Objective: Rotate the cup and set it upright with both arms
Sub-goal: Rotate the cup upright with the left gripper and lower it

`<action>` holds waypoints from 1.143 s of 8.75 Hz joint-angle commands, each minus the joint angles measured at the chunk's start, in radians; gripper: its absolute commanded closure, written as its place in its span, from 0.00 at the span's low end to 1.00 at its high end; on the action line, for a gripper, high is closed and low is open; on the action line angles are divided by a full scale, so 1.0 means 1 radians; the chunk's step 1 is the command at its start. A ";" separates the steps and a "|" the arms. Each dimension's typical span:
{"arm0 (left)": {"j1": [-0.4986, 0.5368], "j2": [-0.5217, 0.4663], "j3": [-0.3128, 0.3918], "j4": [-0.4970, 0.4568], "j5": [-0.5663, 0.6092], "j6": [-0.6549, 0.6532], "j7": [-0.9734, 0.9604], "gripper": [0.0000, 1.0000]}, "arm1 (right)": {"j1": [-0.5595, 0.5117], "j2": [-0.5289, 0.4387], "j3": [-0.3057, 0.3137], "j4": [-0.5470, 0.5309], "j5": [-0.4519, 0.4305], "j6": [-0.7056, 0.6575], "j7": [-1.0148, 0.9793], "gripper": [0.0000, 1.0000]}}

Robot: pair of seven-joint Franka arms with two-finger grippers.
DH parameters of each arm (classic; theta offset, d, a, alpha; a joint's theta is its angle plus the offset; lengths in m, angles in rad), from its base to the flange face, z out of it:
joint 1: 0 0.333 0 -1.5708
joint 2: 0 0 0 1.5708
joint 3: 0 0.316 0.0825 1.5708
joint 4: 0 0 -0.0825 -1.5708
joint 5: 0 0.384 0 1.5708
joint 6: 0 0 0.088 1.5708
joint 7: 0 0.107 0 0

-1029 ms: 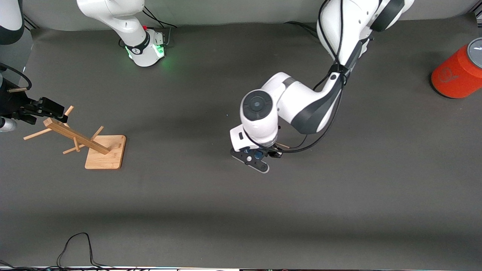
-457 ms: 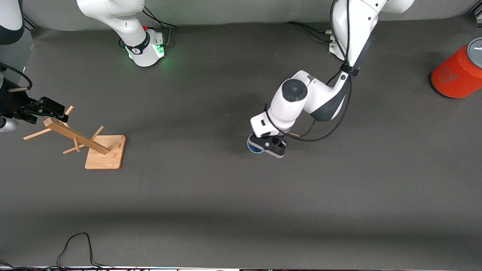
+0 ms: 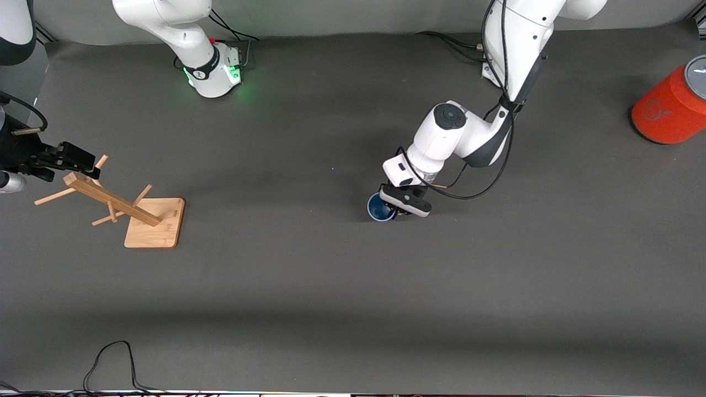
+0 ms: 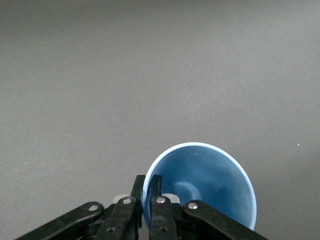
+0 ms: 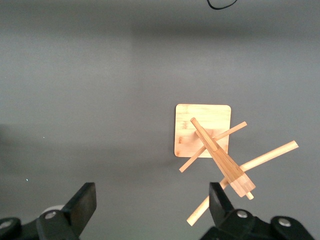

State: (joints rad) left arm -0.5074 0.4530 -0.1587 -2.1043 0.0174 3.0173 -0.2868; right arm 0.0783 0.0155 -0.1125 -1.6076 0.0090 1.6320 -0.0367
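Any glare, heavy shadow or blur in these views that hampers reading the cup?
Front view: even light, green glow by the right arm's base, cup partly covered by the left end effector. Left wrist view: cup interior sharp, no glare. Right wrist view: soft shadow band, wooden rack crisp.

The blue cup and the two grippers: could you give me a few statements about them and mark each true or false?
1. The left gripper is shut on the rim of the cup. True.
2. The cup's opening faces up. True.
3. The right gripper is shut on the wooden rack. False: it is open, above the rack.
4. The red-orange cylinder stands beside the rack. False: it stands at the left arm's end of the table.
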 commanded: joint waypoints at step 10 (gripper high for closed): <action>-0.011 0.009 0.004 -0.057 -0.004 0.064 -0.002 0.00 | 0.003 0.004 -0.003 0.008 0.017 -0.007 0.006 0.00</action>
State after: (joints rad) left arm -0.5159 0.4864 -0.1596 -2.1632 0.0175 3.1369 -0.2880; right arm 0.0784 0.0174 -0.1124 -1.6080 0.0090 1.6314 -0.0367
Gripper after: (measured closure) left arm 0.295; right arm 0.000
